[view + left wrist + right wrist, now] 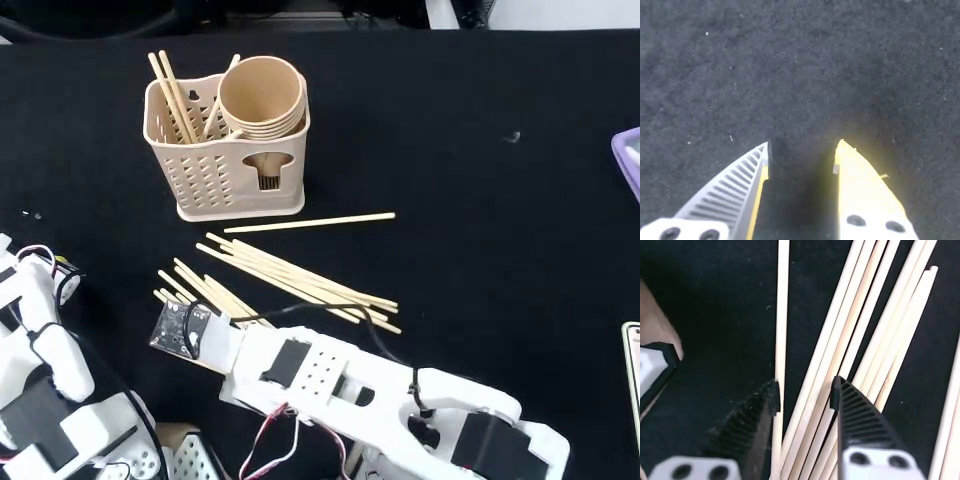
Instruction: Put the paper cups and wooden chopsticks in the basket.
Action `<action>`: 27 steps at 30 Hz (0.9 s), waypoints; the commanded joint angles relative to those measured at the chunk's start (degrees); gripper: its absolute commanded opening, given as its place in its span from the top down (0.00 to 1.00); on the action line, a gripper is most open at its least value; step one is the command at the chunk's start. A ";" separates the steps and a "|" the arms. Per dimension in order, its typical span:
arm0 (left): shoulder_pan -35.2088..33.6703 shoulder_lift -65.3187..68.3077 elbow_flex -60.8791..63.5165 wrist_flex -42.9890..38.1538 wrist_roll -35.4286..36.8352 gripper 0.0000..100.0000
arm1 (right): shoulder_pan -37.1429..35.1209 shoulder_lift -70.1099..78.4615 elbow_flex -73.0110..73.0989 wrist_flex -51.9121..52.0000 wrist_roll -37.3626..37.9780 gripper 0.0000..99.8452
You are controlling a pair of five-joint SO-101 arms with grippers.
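Wooden chopsticks [865,315] between parted jaws of right tool [806,385]

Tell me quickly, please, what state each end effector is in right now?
Left end effector: open, empty.
Right end effector: open, over loose chopsticks, holding none.

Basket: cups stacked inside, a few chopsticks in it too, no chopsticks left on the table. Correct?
Not quite. The cups are stacked in the basket with a few chopsticks, but a pile of loose chopsticks lies on the table, per the high view.
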 commanded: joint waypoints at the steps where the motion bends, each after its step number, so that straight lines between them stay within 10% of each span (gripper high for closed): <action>1: -0.57 -0.26 -3.38 0.35 0.62 0.78 | 1.41 3.38 -0.57 -3.60 0.62 0.82; 27: -0.57 -0.26 -3.38 0.35 0.35 0.78 | 11.96 -2.95 -2.77 0.44 4.22 0.99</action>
